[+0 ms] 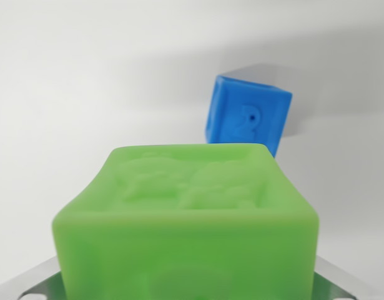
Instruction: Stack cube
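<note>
white surface [85, 75]: one green cube [185, 225], one blue cube [248, 115].

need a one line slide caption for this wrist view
Wrist view: a green cube fills the foreground between the metal gripper parts, with a blue cube beyond it on the white surface.

1. The near cube [185, 231] is filling the lower middle of the wrist view, closest to the camera.
2. The far cube [246, 116] is sitting behind it, toward the wrist view's right, on the counter [73, 94].
3. The near cube is overlapping the far cube's lower edge.
</note>
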You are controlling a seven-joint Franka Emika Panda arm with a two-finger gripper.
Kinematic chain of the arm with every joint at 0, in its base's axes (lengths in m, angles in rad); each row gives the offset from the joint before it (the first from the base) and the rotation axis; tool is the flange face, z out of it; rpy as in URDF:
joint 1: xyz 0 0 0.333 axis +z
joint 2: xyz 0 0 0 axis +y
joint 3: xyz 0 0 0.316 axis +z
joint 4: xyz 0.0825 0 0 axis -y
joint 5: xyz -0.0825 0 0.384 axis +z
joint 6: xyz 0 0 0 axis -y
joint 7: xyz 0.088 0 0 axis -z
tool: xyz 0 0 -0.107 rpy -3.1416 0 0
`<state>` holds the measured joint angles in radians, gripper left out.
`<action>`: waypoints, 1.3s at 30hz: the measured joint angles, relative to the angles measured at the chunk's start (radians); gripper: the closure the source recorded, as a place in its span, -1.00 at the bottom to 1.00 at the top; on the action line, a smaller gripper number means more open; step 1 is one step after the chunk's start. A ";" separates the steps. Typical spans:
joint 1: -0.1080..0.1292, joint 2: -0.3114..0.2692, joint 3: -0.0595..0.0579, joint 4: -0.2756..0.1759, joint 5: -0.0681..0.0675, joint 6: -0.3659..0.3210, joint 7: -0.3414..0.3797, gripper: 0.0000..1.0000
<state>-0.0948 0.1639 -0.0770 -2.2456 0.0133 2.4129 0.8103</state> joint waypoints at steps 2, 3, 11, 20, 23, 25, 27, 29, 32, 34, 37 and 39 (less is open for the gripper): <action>-0.005 0.002 -0.002 0.005 0.000 -0.004 -0.001 1.00; -0.007 0.003 -0.003 0.008 0.001 -0.006 -0.001 1.00; -0.024 0.010 -0.011 0.031 0.003 -0.022 -0.003 1.00; -0.042 0.018 -0.019 0.056 0.006 -0.039 -0.005 1.00; -0.048 0.021 -0.022 0.065 0.007 -0.045 -0.006 1.00; -0.051 0.025 -0.023 0.068 0.008 -0.045 -0.007 1.00; -0.052 0.032 -0.023 0.068 0.009 -0.039 -0.008 1.00; -0.052 0.049 -0.022 0.066 0.012 -0.023 -0.009 1.00; -0.052 0.071 -0.022 0.063 0.014 -0.002 -0.011 1.00; -0.052 0.084 -0.022 0.059 0.016 0.013 -0.012 1.00; -0.052 0.098 -0.022 0.055 0.019 0.033 -0.014 1.00; -0.052 0.109 -0.021 0.054 0.021 0.046 -0.016 1.00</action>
<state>-0.1470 0.2729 -0.0982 -2.1919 0.0345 2.4587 0.7946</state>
